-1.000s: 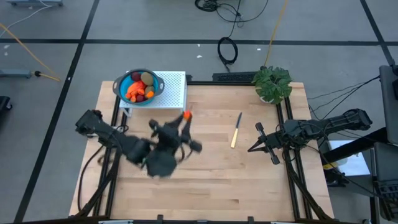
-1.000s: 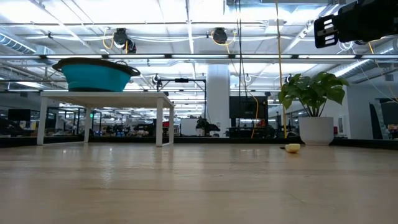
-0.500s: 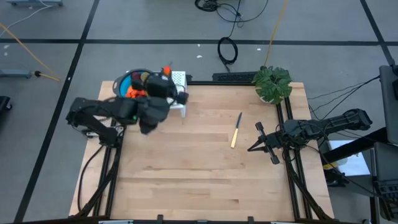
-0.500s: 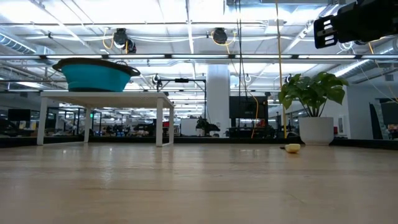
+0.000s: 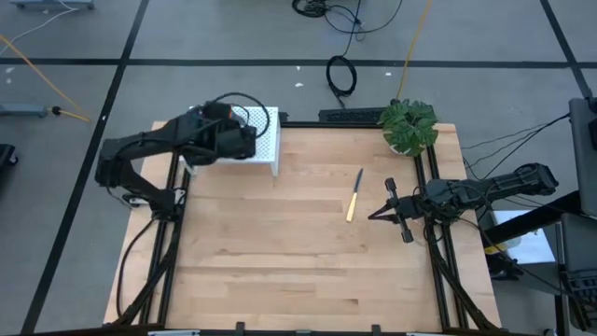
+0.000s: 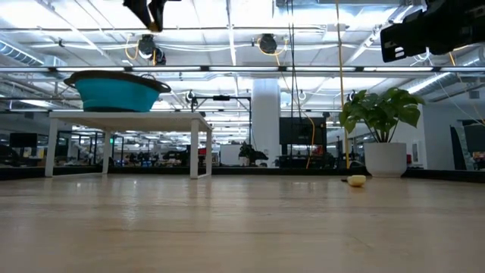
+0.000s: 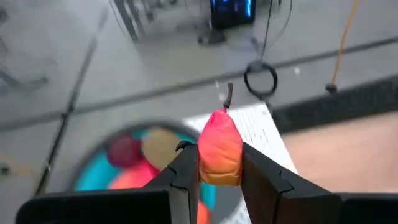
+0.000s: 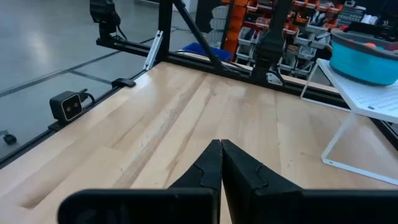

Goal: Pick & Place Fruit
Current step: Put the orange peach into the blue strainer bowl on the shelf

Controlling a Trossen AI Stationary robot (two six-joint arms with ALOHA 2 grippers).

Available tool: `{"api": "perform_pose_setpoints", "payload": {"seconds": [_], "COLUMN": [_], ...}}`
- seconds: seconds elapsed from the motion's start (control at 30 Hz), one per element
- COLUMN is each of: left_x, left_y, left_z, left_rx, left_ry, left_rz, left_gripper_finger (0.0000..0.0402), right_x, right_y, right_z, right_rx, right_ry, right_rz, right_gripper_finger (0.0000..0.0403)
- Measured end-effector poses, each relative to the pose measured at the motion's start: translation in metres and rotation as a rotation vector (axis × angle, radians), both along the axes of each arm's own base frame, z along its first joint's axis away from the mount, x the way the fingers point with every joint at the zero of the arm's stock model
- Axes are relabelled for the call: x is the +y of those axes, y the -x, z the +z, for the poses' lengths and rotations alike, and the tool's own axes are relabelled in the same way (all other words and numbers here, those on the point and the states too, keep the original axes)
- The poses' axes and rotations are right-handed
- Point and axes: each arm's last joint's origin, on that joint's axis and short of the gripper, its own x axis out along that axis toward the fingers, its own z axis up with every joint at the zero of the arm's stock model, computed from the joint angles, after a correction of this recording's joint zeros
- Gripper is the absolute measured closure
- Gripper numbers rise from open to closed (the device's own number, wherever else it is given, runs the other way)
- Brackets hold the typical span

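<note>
teal bowl (image 6: 116, 92) on white stand (image 6: 129, 121), plant (image 6: 381, 112)

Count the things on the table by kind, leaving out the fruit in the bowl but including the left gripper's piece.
Red-orange toy fruit with a stem, clamped in the left gripper: 1
Teal plastic bowl: 1
White perforated stand: 1
Slim yellow-handled knife: 1
Green leafy potted plant: 1
Total: 5

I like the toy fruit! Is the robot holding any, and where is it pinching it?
Yes. The left gripper pinches a red-orange fruit piece by its lower sides, stem pointing away. The right gripper is shut on nothing.
</note>
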Motion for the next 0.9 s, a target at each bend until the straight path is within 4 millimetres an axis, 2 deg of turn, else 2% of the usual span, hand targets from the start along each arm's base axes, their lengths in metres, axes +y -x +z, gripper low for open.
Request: {"api": "perform_pose_setpoints", "payload": {"seconds": [0.23,0.5,0.73,0.9], "left_x": [0.025,0.036,0.043,0.052], "left_y": [0.024,0.055,0.083,0.097], "left_z": [-0.023,-0.057,-0.073,-0.077], "left_rx": [0.007,-0.049,-0.155,-0.139], "left_ry": [0.209,0.377,0.415,0.432], "left_rz": [0.113,0.174,0.213,0.24], "left_gripper_finger": [0.0316,0.0316,0.0316,0.0316], "right_x": [-0.001,-0.001,-0.001,-0.002], "right_y": [0.0,0.0,0.0,0.0], "right_z": [0.0,0.0,0.0,0.0], "right_rx": [-0.001,0.0,-0.001,-0.003], "right_ry": [0.005,0.001,0.001,0.0], "right_rz": [-0.033,-0.051,-0.054,-0.055], "right_gripper_finger": [0.0403,0.0403,0.0403,0.0403]}}
